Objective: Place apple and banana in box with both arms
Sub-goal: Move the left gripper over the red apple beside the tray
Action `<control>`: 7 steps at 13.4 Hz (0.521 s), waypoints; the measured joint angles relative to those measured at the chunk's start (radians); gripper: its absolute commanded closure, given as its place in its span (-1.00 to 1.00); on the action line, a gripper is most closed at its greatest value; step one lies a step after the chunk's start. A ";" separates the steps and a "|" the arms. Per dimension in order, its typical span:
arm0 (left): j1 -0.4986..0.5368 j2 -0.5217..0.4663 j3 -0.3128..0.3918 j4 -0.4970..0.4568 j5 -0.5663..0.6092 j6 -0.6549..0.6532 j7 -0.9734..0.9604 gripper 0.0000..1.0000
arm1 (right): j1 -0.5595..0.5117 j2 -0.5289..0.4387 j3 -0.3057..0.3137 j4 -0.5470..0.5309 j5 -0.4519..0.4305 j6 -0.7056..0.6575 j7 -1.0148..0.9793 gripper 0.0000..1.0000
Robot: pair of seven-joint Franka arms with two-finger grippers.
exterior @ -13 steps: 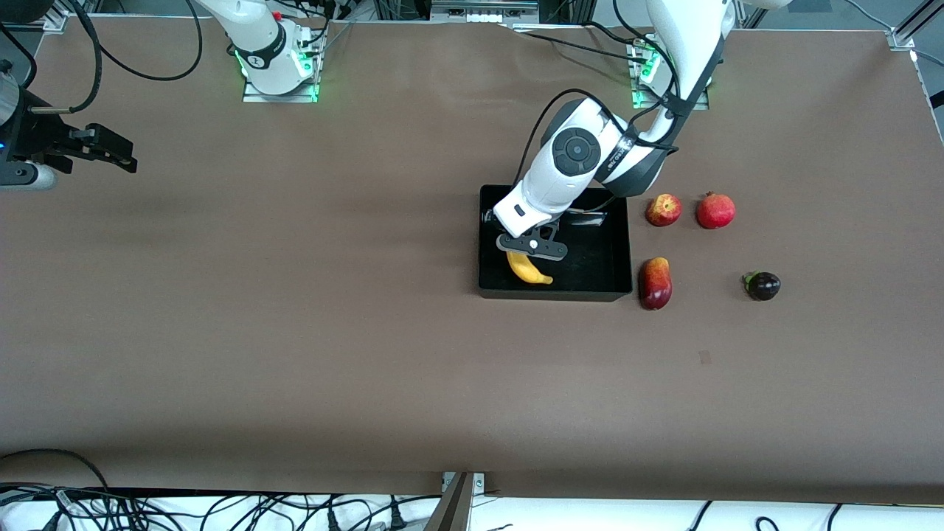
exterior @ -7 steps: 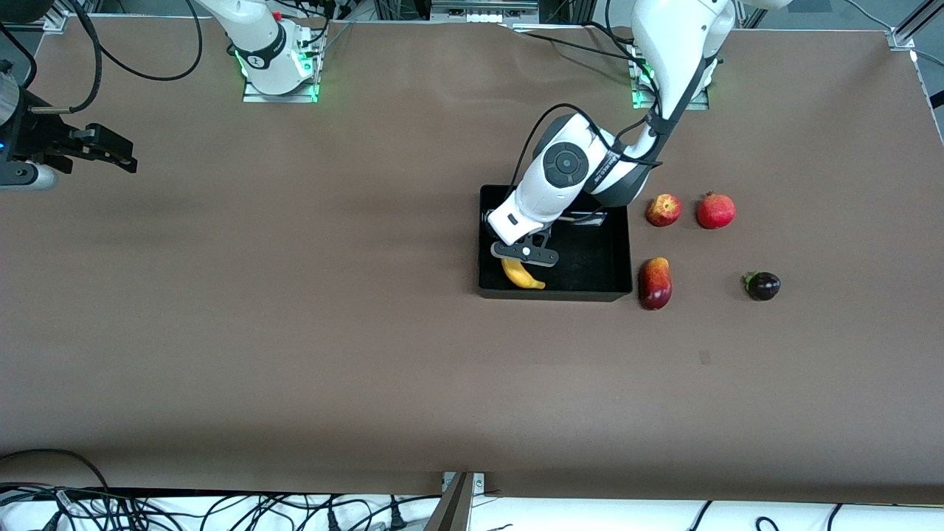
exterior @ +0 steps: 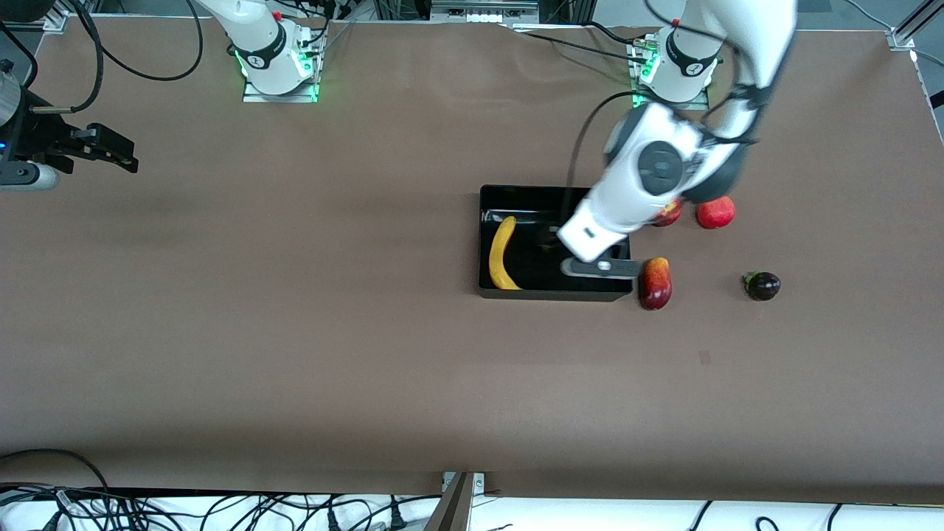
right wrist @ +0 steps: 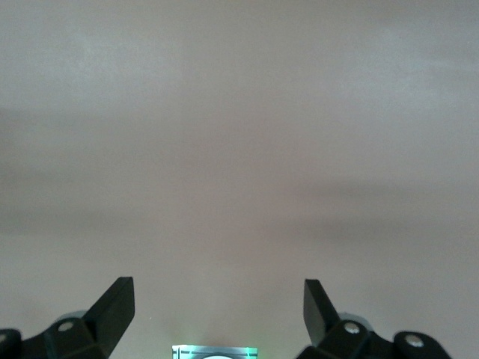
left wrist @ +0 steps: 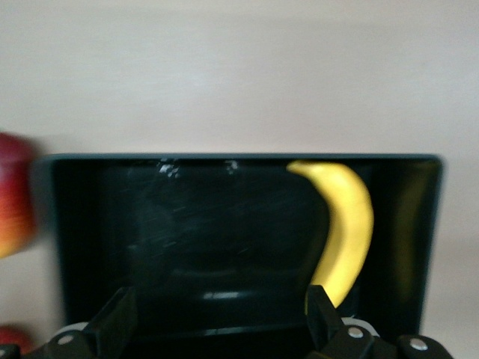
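The yellow banana (exterior: 501, 253) lies in the black box (exterior: 553, 293), along the wall toward the right arm's end. It also shows in the left wrist view (left wrist: 346, 224), inside the box (left wrist: 90, 224). My left gripper (exterior: 599, 269) hangs open and empty over the box's end toward the left arm; its fingers (left wrist: 112, 321) are spread wide. The apple (exterior: 671, 214) sits on the table beside the box, mostly hidden by the left arm. My right gripper (exterior: 110, 151) waits open and empty over bare table at the right arm's end (right wrist: 217, 299).
A uniformly red round fruit (exterior: 715, 212) sits beside the apple. An elongated dark-red-and-yellow fruit (exterior: 655, 283) lies against the box's corner nearer the front camera and shows in the left wrist view (left wrist: 11, 198). A small dark fruit (exterior: 762, 285) sits farther toward the left arm's end.
The left gripper has let go of the banana, which now lies along the box wall. It has swung across the box toward the left arm's end. The right arm has not moved.
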 measured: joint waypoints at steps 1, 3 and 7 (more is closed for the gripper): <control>0.039 -0.028 0.002 -0.023 0.000 -0.025 0.035 -1.00 | 0.000 0.000 0.000 0.000 0.000 0.000 0.000 -1.00; 0.128 -0.072 0.006 -0.109 0.000 -0.019 0.135 -1.00 | 0.000 0.000 0.002 0.000 0.000 0.000 0.000 -1.00; 0.275 -0.096 0.024 -0.333 0.000 0.133 0.406 -1.00 | 0.000 0.000 0.008 0.001 0.000 0.000 0.000 -1.00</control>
